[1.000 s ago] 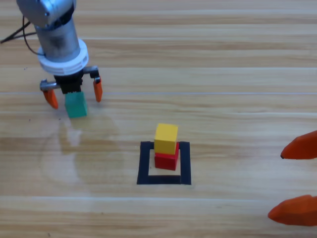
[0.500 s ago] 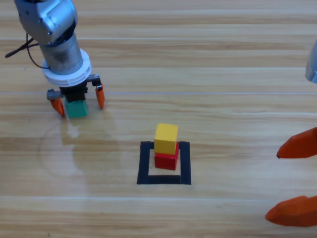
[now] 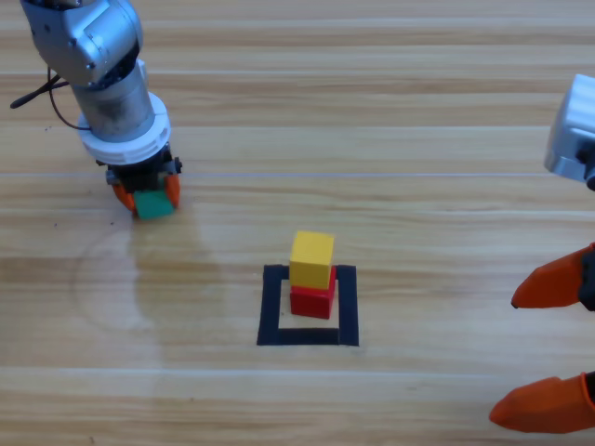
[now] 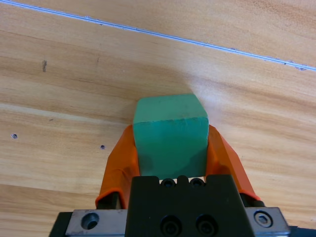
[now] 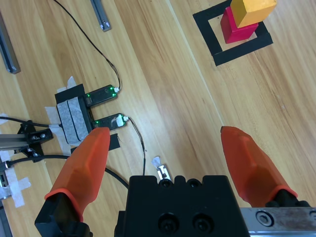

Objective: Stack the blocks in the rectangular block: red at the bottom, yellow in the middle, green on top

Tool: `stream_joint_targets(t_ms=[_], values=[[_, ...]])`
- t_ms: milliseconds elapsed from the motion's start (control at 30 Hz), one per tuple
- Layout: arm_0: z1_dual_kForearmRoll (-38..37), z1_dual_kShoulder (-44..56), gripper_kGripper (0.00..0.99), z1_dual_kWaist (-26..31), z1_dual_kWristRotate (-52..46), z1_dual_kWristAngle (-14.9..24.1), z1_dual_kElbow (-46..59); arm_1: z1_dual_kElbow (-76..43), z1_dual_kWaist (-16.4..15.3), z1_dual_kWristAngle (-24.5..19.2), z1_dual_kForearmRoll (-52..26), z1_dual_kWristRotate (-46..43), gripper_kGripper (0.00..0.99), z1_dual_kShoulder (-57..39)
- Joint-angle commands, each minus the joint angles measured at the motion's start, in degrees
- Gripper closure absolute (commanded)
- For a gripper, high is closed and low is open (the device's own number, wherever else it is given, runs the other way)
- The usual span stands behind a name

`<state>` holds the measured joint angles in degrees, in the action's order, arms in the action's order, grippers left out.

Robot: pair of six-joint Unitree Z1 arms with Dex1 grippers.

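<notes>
Wooden table (image 3: 418, 139): left tool (image 3: 147, 193) clenched on the green cube (image 4: 170, 136); right tool (image 3: 548, 351) spread, idle.

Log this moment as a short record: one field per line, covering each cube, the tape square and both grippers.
red cube: on the wood inside the tape square, bottom of the stack
yellow cube: sits on the red cube
green cube: on the table far left of the square, between the left gripper's jaws
left gripper: shut on the green cube, low at the table
right gripper: open, holding nothing, at the right edge
stack progress: two of three placed; green not yet on top
</notes>
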<state>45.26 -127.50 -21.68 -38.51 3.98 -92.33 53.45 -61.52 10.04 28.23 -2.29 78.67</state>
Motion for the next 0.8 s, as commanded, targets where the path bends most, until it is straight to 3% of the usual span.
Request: stream_joint_targets(t_ms=[33,233,367,800], values=[[3.34,-0.64,0.896,-0.73,1.86,1.99,-2.15,-0.01,-1.49,0.15,0.95,-0.25,0.004,1.75],[20.04,-0.29,0.915,-7.76,5.38,7.27,-23.33,-0.01,-1.49,0.15,1.03,-0.25,0.004,1.84],[28.48,1.55,0.915,-14.79,9.16,5.86,-38.19,-0.01,-1.49,0.15,1.03,-0.25,0.004,1.93],[29.18,4.1,0.956,-30.18,9.95,0.85,-36.25,0.08,-1.49,-0.02,1.47,0.01,0.004,1.84]])
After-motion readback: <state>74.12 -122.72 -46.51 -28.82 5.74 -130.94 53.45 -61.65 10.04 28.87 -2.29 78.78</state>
